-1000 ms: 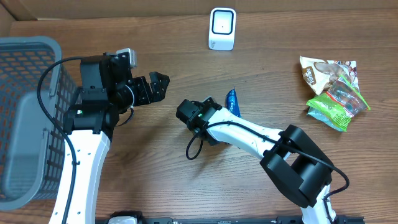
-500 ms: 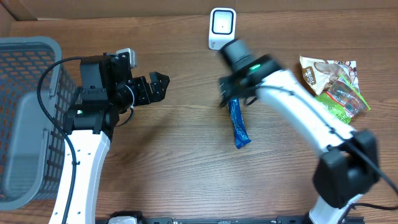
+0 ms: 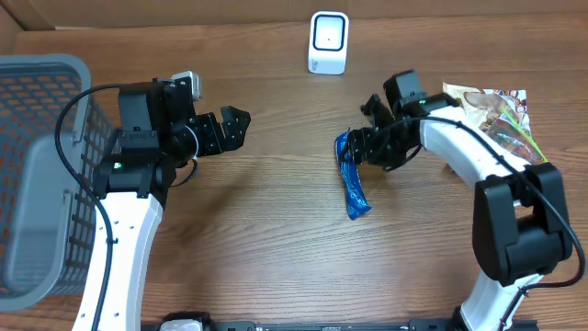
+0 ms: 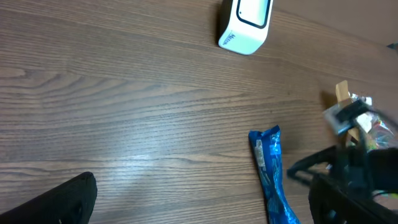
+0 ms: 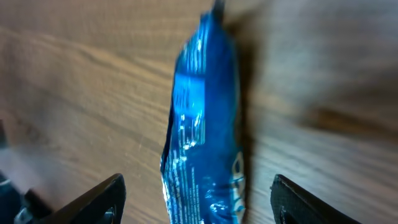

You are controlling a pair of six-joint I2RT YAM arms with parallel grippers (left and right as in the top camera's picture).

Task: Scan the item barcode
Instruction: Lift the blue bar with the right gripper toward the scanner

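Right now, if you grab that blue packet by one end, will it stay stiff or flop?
Probably floppy: the blue packet looks thin, crinkled and slightly bent. It is likely light, since it lies so flat. Its glossy film catches the light, so it may slip in a loose pinch.

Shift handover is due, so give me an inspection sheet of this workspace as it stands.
Surface: wooden table, no spills seen.
Job's things: blue packet lies flat near mid-table; white scanner stands at the far edge, apart from it.
Clutter: pile of snack packets on the right side.
Grippers: left gripper open and empty, left of centre; right gripper open, fingers on either side of the blue packet's far end, not closed on it.
Cables: black cable loops along the left arm, away from the packet.
Surroundings: gray basket at the left edge.
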